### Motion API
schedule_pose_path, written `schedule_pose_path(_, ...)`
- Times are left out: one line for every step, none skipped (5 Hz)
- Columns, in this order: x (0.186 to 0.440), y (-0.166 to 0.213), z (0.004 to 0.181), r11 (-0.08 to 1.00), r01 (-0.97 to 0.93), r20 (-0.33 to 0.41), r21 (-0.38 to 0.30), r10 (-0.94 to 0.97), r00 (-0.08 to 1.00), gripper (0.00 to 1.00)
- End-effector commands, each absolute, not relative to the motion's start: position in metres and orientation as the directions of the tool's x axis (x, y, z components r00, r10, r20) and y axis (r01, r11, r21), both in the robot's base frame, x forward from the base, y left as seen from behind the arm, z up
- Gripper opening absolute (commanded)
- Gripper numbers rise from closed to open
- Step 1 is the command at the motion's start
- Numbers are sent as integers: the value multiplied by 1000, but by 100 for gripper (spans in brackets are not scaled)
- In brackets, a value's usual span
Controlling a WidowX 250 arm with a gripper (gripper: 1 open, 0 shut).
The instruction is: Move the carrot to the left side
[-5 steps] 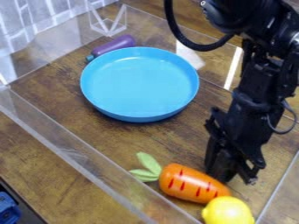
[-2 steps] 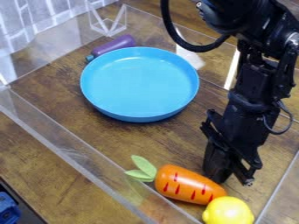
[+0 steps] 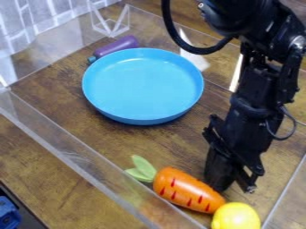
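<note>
The carrot (image 3: pixel 185 189), orange with red dashes and a light green leafy top (image 3: pixel 141 169), lies on the wooden surface near the front clear wall, its leaves pointing left. My black gripper (image 3: pixel 232 178) stands upright just behind the carrot's narrow end, with its jaws shut and nothing visible between them. Its tips are very close to the carrot, but contact cannot be made out. A yellow lemon (image 3: pixel 235 217) sits right by the carrot's narrow end at the bottom edge.
A large blue plate (image 3: pixel 143 86) takes up the middle left of the wooden floor. Behind it lies a small purple object (image 3: pixel 116 47). Clear plastic walls (image 3: pixel 72 156) enclose the area along the front and left.
The gripper has closed fully and shifted a little left. The carrot has slid slightly left, toward the front wall.
</note>
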State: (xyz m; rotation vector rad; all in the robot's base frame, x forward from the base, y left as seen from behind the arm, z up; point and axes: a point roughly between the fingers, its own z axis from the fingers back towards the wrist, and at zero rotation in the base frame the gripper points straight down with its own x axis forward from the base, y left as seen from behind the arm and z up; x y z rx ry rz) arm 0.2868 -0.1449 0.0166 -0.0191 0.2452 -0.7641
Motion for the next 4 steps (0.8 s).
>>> schedule_pose_path(286, -144, 28, 708, 700, -198, -93, -702, 684, 0)
schedule_pose_path(284, -143, 30, 700, 708, -204, -92, -710, 675, 0)
schedule_pose_path(283, -141, 33, 692, 716, -205, -90, -717, 667, 0)
schedule_pose_path(283, -140, 35, 685, 723, -205, -88, -723, 660, 0)
